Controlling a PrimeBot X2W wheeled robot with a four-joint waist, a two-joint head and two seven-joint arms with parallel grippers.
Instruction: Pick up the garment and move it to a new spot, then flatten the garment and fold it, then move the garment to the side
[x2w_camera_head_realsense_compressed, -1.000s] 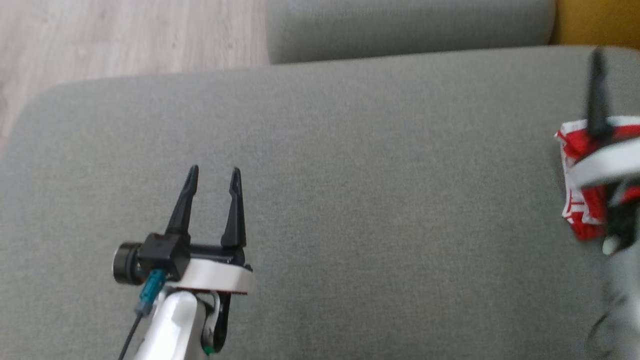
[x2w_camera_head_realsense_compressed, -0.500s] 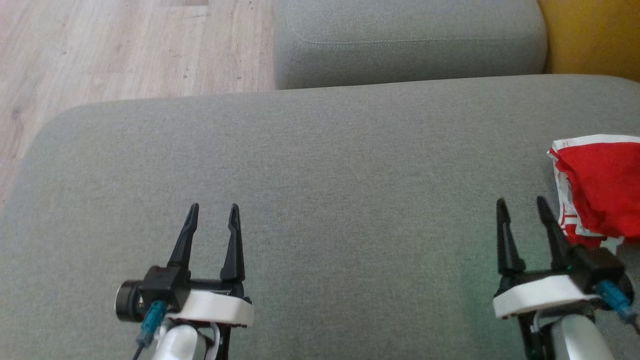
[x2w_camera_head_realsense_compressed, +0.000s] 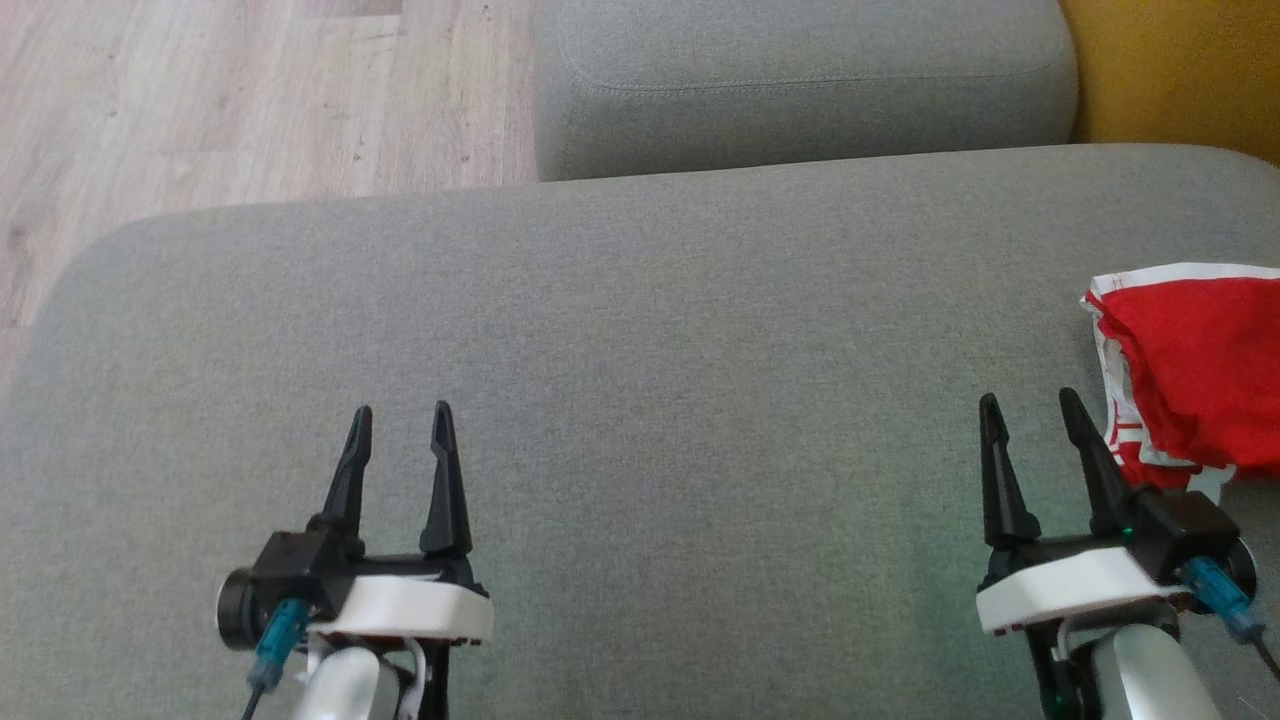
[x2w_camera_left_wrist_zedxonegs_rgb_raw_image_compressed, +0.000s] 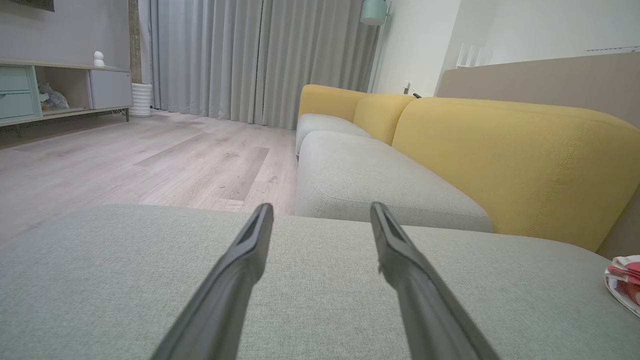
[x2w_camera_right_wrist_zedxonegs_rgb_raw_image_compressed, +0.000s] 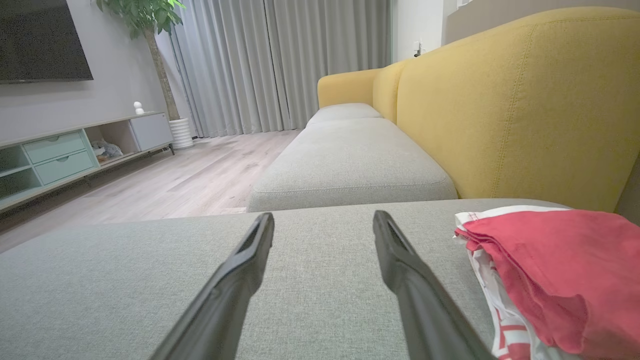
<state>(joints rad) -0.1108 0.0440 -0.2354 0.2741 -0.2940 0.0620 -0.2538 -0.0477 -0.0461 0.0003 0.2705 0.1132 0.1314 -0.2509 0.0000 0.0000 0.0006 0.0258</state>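
Both grippers stand empty with fingers spread: the left gripper (x2w_camera_head_realsense_compressed: 401, 408) over the bare left part of the grey seat cushion (x2w_camera_head_realsense_compressed: 700, 330), the right gripper (x2w_camera_head_realsense_compressed: 1028, 395) just beside the red-and-white garment (x2w_camera_head_realsense_compressed: 1200, 370), which lies at the cushion's right edge. The right wrist view shows the garment's stacked layers; the left wrist view catches a sliver of it at far right. The wrist views add the yellow backrest (x2w_camera_right_wrist_zedxonegs_rgb_raw_image_compressed: 510, 100), grey curtains (x2w_camera_left_wrist_zedxonegs_rgb_raw_image_compressed: 240, 60), wood floor (x2w_camera_left_wrist_zedxonegs_rgb_raw_image_compressed: 150, 160) and television (x2w_camera_right_wrist_zedxonegs_rgb_raw_image_compressed: 40, 40). The arms reach forward, fingers lying low along the cushion.
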